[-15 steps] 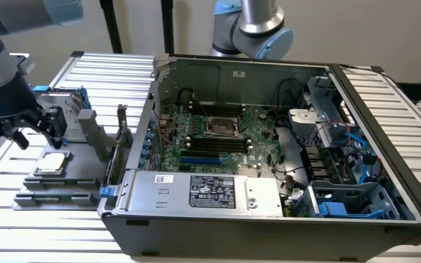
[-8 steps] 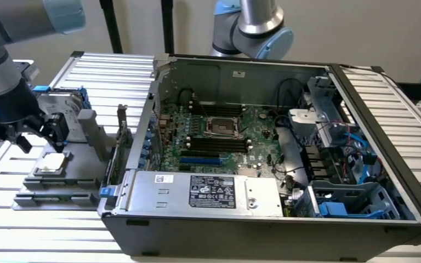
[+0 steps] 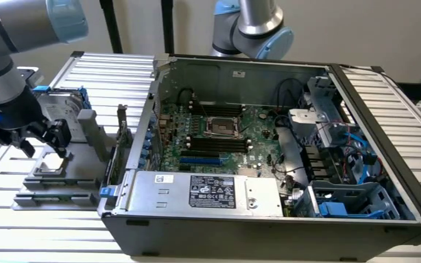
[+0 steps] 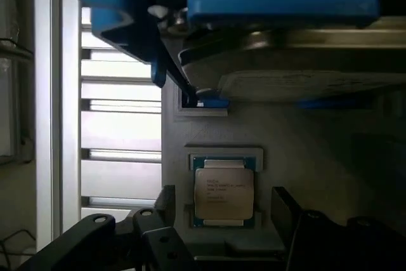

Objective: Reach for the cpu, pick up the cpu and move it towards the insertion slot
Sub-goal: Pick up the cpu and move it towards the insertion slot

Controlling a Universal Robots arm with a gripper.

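My jaws stand wide open and hold nothing, hanging just above the cpu (image 4: 223, 195). In the wrist view one jaw is to either side of the chip and neither touches it. The cpu lies flat, metal face up, in a square recess of the grey fixture (image 4: 304, 150), which sits on the slatted desk (image 3: 94, 68) near the desk's edge at the exterior view's left, just outside the wall of the open computer case (image 3: 195, 230). I judge the chip light, thin and quite stiff. Its metal lid is probably slick and its underside delicate, so I would take it by two opposite side edges, at the pale border, with a gentle squeeze and no tilt. The recess walls seem to leave little room beside it. The wrist view gives me the faint print on the lid, the gaps between chip and jaws, and the hard drive (image 4: 285, 36) with blue rails lying just beyond the recess. The exterior view gives me the cpu (image 3: 50, 165) as a small pale square under my jaws. It also gives me the insertion slot (image 3: 223, 127), a silvery frame with a dark centre on the green board (image 3: 265, 137) inside the case, well apart from where I hang.
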